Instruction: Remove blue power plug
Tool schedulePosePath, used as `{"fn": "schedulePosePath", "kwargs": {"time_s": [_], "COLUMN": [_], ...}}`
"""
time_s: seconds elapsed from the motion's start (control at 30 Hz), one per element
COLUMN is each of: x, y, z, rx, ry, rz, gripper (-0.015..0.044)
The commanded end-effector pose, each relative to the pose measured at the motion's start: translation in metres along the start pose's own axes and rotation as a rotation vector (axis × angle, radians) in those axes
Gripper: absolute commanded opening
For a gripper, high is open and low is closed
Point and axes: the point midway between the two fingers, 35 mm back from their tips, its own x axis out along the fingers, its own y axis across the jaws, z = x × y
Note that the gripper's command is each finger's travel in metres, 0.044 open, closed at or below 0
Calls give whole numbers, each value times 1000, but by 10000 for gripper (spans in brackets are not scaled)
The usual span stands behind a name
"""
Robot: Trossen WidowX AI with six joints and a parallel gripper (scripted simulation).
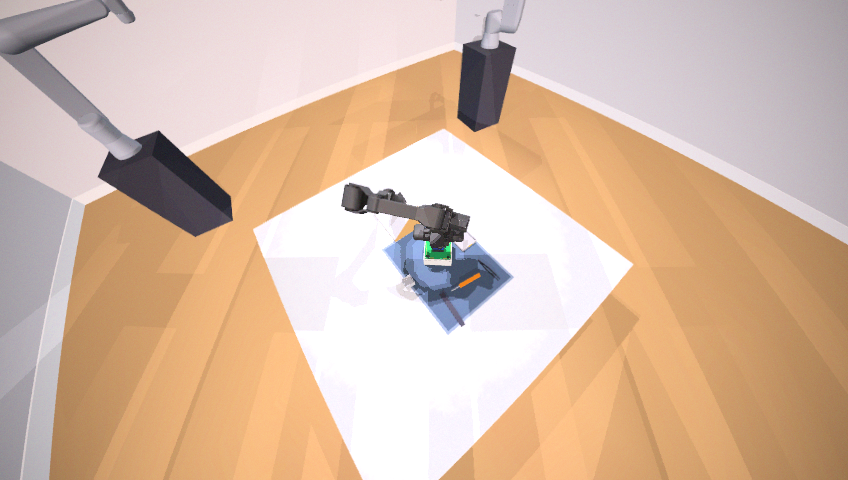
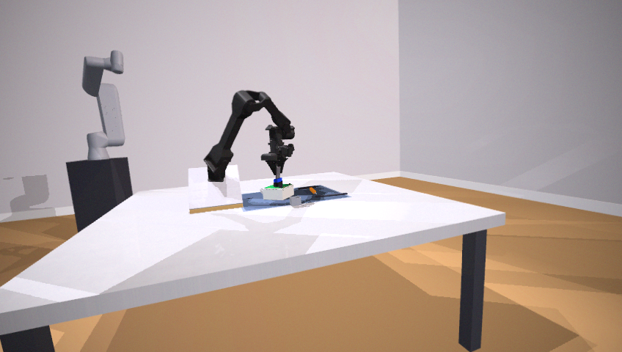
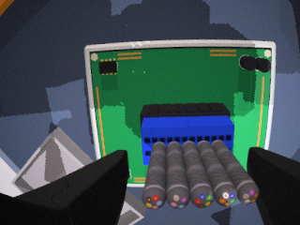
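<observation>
From the top, we see the gripper (image 1: 439,242) (image 2: 278,173) (image 3: 189,160) reaching over the far side of the circuit board (image 1: 446,254) (image 2: 271,186) (image 3: 164,80), which sits on a blue mat (image 1: 431,279) (image 2: 262,202) on the counter (image 1: 380,368) (image 2: 262,226). The grey tray (image 1: 465,242) (image 3: 49,159) is just to the board's right on the far side, close enough, we judge, for a short carry. An orange-handled tool (image 1: 470,280) (image 2: 312,190) lies nearer, apart from the work. From the exterior, our arm comes straight down above the blue power plug (image 2: 277,180) (image 3: 187,127), which stands upright on the board; that pose suits a grip from both sides. From the wrist, the plug is at the black socket (image 3: 185,110) (image 2: 278,185), and we cannot tell how deeply it is seated. The jaws are parted, with space either side of the grey cables (image 3: 187,173) (image 2: 278,171), so we hold nothing. We judge the freeing step unfinished: we need a firm hold on the plug body, then gentle rocking, since a straight pull could slip or lift the board.
</observation>
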Motion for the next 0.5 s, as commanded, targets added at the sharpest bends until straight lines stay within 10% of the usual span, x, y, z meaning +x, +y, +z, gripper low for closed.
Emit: {"fn": "schedulePosePath", "kwargs": {"time_s": [0.0, 0.47], "x": [3, 3], "y": [0, 0], "z": [0, 0], "rx": [-6, -6], "ry": [-5, -5], "rz": [-3, -3], "gripper": [249, 0]}}
